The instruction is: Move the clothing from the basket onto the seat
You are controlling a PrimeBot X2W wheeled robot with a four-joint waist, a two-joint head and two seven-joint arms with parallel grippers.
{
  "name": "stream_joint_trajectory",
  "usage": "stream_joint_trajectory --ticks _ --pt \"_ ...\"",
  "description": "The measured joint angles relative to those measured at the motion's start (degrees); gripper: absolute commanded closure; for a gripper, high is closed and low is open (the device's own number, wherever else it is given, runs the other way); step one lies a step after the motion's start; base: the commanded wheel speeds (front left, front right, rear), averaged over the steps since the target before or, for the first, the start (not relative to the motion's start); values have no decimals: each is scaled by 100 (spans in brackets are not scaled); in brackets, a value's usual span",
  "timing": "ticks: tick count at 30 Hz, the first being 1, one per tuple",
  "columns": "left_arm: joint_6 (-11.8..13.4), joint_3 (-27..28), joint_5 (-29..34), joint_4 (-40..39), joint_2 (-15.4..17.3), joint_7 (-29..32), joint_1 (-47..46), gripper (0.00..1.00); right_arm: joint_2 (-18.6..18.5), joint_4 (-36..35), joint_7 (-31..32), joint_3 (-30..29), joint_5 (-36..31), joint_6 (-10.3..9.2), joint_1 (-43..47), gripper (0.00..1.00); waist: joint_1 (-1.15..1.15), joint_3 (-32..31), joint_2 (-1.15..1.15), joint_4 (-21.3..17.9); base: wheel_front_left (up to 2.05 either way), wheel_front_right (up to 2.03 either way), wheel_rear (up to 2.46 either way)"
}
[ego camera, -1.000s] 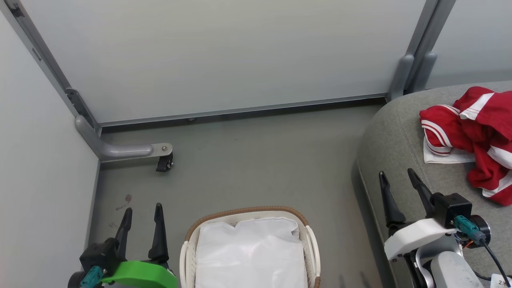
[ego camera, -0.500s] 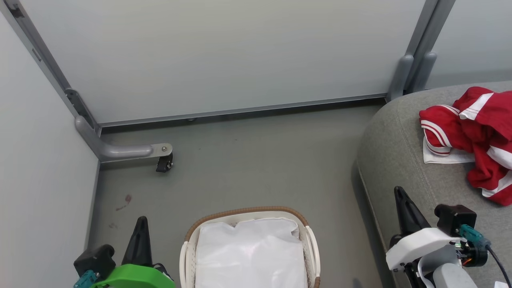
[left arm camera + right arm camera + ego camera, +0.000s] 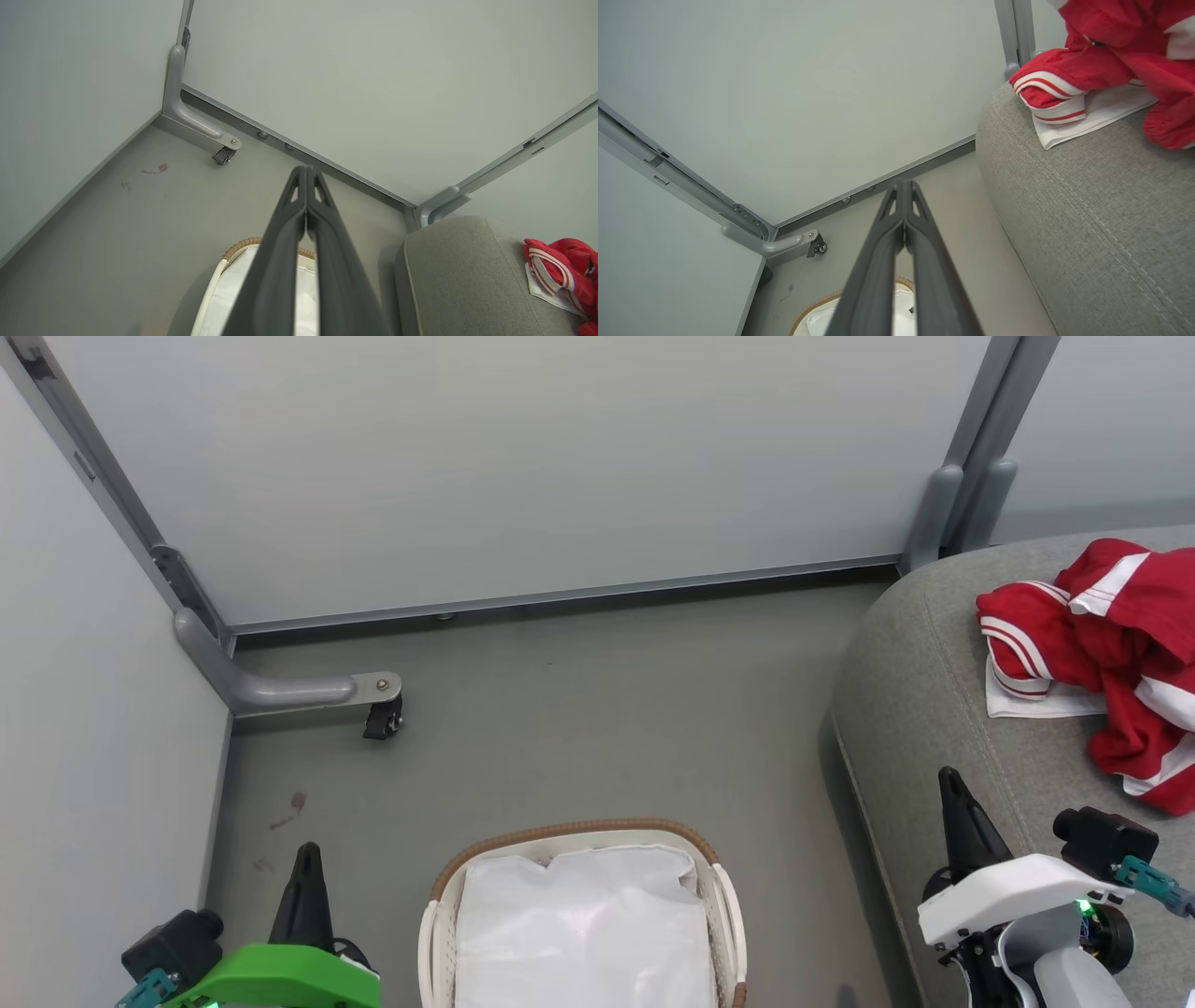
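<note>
Clothing (image 3: 1111,653) on seat (image 3: 924,709); basket (image 3: 579,828) shows white liner (image 3: 579,933).
Left gripper (image 3: 306,171) and right gripper (image 3: 904,185) closed tight, empty; transfer judged done, no pick needed.

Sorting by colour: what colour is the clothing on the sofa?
Clothing: red with white stripes; best in right wrist view.

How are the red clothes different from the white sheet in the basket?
The red clothes are bright red with white stripes; the white sheet is plain white. The red clothes lie on the grey sofa; the white sheet lies inside the basket. The red clothes are bunched in a crumpled heap; the white sheet is spread fairly flat. Both look soft and floppy.
</note>
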Motion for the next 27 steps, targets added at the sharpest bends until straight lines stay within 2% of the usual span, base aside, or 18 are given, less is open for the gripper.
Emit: stream_joint_trajectory --ticks 27 --pt "-52 332 -1968 -158 1 579 -168 100 -13 -207 577 -182 2260 0 23 100 0 -23 0 -26 0 0 0"
